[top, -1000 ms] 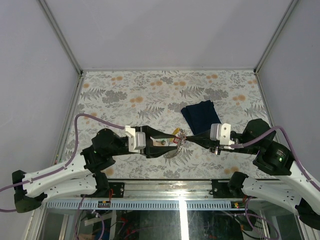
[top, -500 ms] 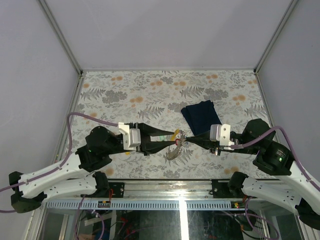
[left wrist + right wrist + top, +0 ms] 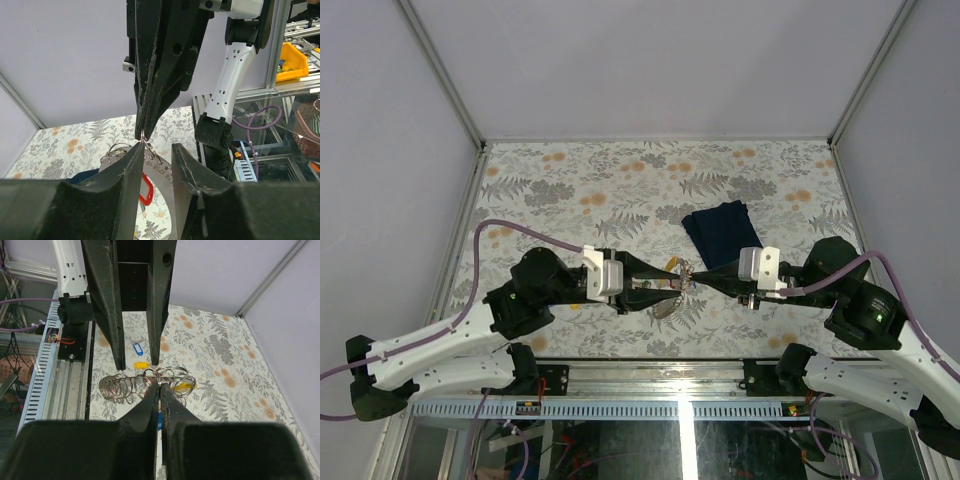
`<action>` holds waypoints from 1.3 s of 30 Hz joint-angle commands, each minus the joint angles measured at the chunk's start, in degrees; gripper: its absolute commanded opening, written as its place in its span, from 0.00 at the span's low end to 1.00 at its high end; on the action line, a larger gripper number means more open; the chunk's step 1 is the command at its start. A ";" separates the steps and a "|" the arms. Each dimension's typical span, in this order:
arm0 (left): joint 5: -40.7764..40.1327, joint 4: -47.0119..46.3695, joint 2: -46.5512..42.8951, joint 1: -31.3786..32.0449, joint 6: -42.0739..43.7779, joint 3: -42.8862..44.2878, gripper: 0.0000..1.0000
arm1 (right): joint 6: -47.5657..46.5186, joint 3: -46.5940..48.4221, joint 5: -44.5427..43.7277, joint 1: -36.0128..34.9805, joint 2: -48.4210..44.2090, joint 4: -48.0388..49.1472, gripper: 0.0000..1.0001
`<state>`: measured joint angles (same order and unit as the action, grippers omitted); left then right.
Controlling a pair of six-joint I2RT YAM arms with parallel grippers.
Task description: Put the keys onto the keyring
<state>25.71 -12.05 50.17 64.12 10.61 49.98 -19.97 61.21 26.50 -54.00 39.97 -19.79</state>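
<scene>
The keyring, a silvery numbered plate with several small wire rings along its rim, hangs above the table between my two grippers. My right gripper is shut on one small ring at its rim, and it also shows in the top view. My left gripper is open, its fingers on either side of the plate. A red tag hangs behind the plate. A yellow tag hangs from the rings. A yellow-tagged key and a blue-tagged key lie on the table below.
A folded navy cloth lies on the floral table just behind my right gripper. The table's near edge and metal rail run below the grippers. Grey walls close in the left, right and back.
My left gripper drew back to the left, then came forward again, and its open fingers now straddle the keyring. My right gripper stayed shut on the ring, nearly still.
</scene>
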 commanded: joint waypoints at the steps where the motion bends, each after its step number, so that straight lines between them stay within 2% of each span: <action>1: -0.49 0.06 0.81 -0.04 0.38 2.43 0.29 | -0.03 0.80 -0.22 0.03 -0.41 5.90 0.00; 11: -3.28 0.22 1.94 0.00 -0.54 2.80 0.28 | 0.45 0.58 0.16 0.01 -0.37 6.48 0.00; 25: -5.31 1.57 3.12 0.00 -0.47 4.63 0.12 | 1.34 -0.10 1.79 -0.05 -0.22 6.08 0.00; 29: -1.14 4.51 3.35 -0.04 2.95 5.70 0.00 | 2.30 -0.38 1.97 0.03 -0.55 6.41 0.00; 33: 3.54 9.28 3.40 0.01 7.41 6.97 0.00 | 3.80 -0.52 2.44 -0.01 -1.12 6.72 0.00; 39: 5.49 13.62 2.72 -0.01 11.87 8.05 0.00 | 5.46 -0.65 3.60 0.00 -2.02 6.35 0.00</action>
<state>27.22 -2.02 53.52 64.03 18.15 56.03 -16.03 60.10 29.56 -54.00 39.05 -18.50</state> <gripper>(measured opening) 0.011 0.010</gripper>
